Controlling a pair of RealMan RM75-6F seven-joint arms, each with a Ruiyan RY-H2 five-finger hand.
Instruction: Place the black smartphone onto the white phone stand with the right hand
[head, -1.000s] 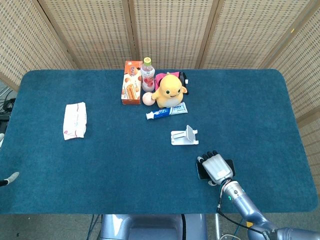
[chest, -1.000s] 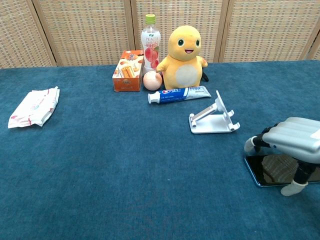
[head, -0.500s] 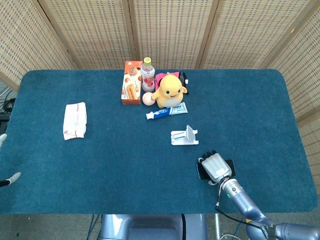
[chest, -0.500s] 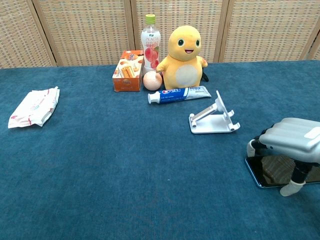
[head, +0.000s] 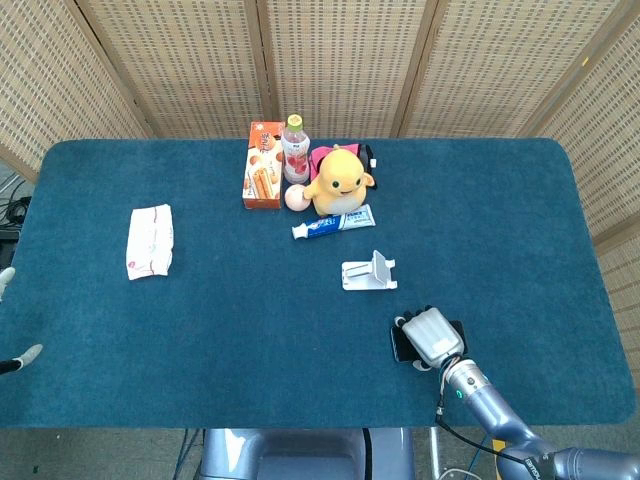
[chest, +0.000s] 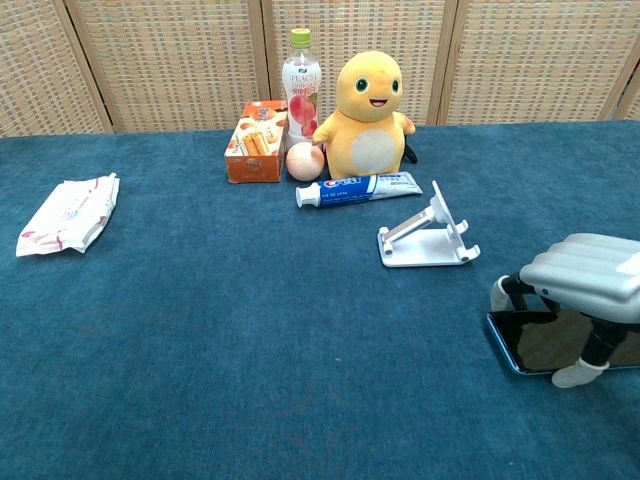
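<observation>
Black smartphone (chest: 530, 342) flat on the blue surface (chest: 250, 330), screen up, near the front edge on the robot's right side. Long axis across the surface, left to right in both views; one short end exposed toward the centre of the surface, the other end sticking out past the other side of the right robot hand (chest: 590, 290). Top or bottom end: cannot tell.

Right robot hand arched over the smartphone, palm down. Fingertips (chest: 503, 291) down at the far long edge, thumb tip (chest: 578, 376) down at the near long edge. Phone not lifted. Firm grasp or mere contact: cannot tell from either view. In the head view, right robot hand (head: 432, 337) covering most of the smartphone (head: 398, 343).

White phone stand (chest: 428, 238) upright on the surface, well apart from the smartphone, farther back and toward the centre. Backrest tilted, nothing on it.

Left robot hand: only pale fingertips (head: 12, 355) at the left picture edge of the head view; open.

At the back: yellow plush toy (chest: 370, 115), toothpaste tube (chest: 362, 187), orange box (chest: 256, 142), bottle (chest: 301, 85). Tissue pack (chest: 68, 214) far left.
</observation>
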